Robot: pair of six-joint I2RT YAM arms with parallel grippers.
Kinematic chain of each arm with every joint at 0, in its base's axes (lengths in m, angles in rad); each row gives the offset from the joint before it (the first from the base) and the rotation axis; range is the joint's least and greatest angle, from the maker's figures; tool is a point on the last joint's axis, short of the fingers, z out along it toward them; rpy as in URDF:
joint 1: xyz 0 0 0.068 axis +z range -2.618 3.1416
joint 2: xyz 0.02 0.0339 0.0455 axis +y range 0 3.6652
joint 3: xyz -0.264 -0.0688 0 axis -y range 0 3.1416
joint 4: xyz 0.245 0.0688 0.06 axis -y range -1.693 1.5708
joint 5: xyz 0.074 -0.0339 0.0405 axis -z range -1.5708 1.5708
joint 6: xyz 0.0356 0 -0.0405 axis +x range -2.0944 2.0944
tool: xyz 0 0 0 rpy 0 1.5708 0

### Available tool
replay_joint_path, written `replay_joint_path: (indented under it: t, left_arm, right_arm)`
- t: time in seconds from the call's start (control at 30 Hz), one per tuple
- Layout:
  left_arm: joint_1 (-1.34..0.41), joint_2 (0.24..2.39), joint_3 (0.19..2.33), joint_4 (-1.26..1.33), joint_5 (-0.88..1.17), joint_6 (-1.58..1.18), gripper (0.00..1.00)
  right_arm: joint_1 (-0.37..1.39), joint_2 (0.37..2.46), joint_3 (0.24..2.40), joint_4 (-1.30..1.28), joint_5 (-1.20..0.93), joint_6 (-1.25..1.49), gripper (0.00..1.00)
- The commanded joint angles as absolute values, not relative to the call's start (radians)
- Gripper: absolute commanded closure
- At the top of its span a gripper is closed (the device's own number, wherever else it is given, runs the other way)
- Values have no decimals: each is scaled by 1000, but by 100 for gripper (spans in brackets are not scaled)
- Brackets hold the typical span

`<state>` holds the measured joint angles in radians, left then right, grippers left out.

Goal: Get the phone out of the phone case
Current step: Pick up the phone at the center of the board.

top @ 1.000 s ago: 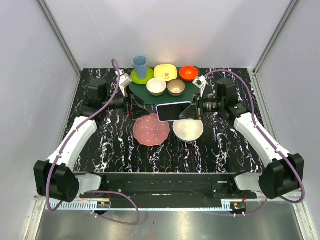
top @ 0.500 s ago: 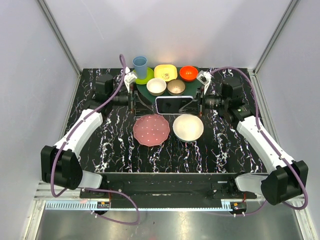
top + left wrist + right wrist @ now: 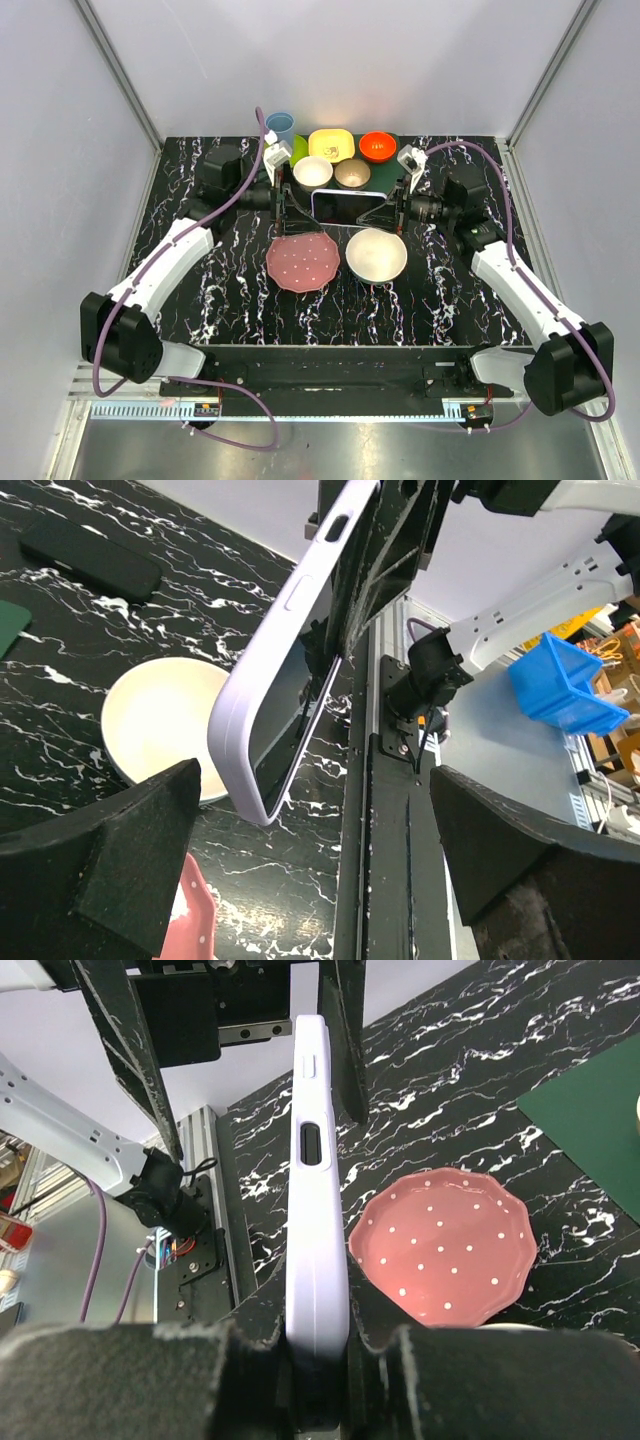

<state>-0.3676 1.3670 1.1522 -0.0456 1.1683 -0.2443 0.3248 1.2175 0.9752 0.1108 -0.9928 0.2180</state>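
The phone (image 3: 346,207), its dark screen facing the camera, is held on edge above the table in the phone case (image 3: 285,620), a pale lavender shell. My right gripper (image 3: 318,1360) is shut on the case's right end, its edge clamped between both pads. My left gripper (image 3: 285,205) stands wide open at the phone's left end. In the left wrist view the case's rounded corner hangs just ahead of the gap between the fingers (image 3: 105,875), touching neither. The dark glass (image 3: 292,720) shows inside the lavender rim.
Below the phone sit a pink dotted plate (image 3: 303,262) and a white bowl (image 3: 376,256). Behind it, around a green mat (image 3: 300,195), stand a blue cup (image 3: 280,125), yellow dish (image 3: 331,145), orange bowl (image 3: 378,146) and two small bowls. A flat black slab (image 3: 90,558) lies on the table.
My right gripper has carried the cased phone back and levelled it. My left arm has swung right, bringing its open gripper up to the phone's left end.
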Motion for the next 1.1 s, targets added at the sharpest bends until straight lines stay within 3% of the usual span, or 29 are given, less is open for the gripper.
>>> replay_joint_path:
  t: [0.0,0.17,0.63,0.93,1.07]
  left_arm:
    - [-364,1364,1238,-89,1117,-183,1]
    - [-356,1408,1305,-152,1117,-130,1]
    - [-311,1436,1252,-22,1146,-184,1]
    - [-316,1439,1322,-46,1156,-155,1]
    - [-324,1439,1296,105,1170,-280,1]
  right_arm:
    - [321,1163,986,247,-980,232,100]
    - [319,1175,997,227,-968,201,100]
    - [285,1141,1051,75,-913,87,100]
    - [282,1143,1175,-130,-836,-61,100]
    - [281,1178,1201,-114,-816,-43,100]
